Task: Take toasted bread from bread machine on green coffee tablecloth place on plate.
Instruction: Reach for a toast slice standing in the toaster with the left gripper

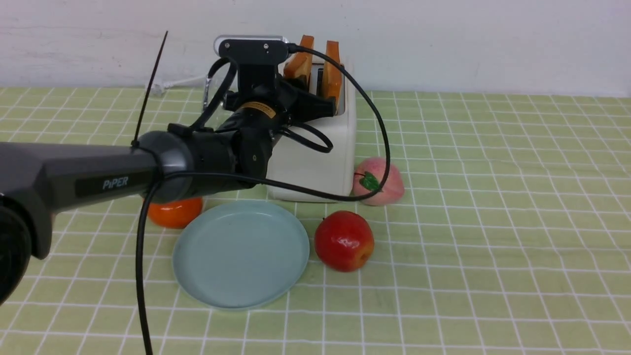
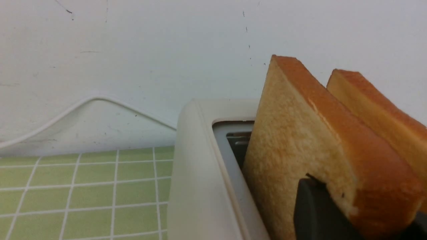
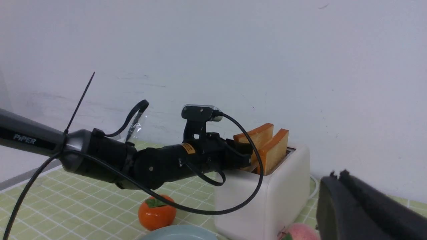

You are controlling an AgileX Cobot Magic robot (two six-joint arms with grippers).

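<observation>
My left pincer [image 1: 318, 101] sits narrow on the nearer slice of toasted bread [image 2: 293, 140], with one finger [image 2: 317, 213] flat against its pale face, low down. I judge the lift should go straight up out of the bread machine [image 1: 315, 158] slot, firm but not crushing. The second slice [image 2: 377, 110] stands just beyond my grip. The plate [image 1: 197, 256] lies below, back toward me.
</observation>
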